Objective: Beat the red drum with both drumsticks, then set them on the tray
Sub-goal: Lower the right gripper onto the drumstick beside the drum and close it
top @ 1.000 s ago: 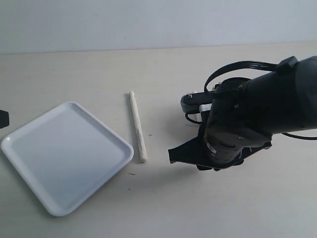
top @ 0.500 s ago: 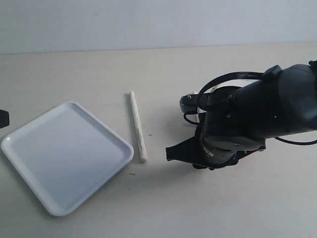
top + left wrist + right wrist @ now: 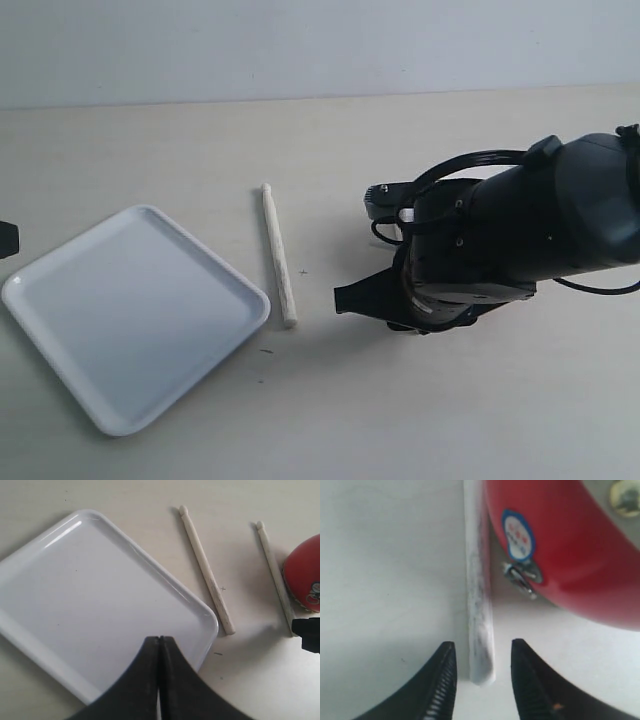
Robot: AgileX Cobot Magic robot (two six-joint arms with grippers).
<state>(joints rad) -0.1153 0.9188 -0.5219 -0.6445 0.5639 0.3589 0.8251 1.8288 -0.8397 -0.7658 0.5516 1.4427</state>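
Observation:
In the right wrist view the red drum (image 3: 560, 545) stands on the table, with one off-white drumstick (image 3: 479, 590) lying right beside it. My right gripper (image 3: 483, 645) is open and low over that stick, one jaw on each side of its thick end without touching it. In the exterior view the right arm (image 3: 500, 250) hides the drum and this stick. The other drumstick (image 3: 277, 255) lies between the arm and the white tray (image 3: 130, 310). My left gripper (image 3: 159, 639) is shut and holds nothing, hovering over the tray (image 3: 75, 580). From there I see both drumsticks (image 3: 206, 570) (image 3: 274, 572) and the drum's side (image 3: 305, 575).
Everything rests on a pale table top (image 3: 150, 150) that ends at a grey wall (image 3: 300, 40) at the back. A small black part (image 3: 6, 240) shows at the left edge of the exterior view.
The right arm has shifted a little to the left and settled lower over the drum's side. Tray, loose drumstick and left gripper have not moved.

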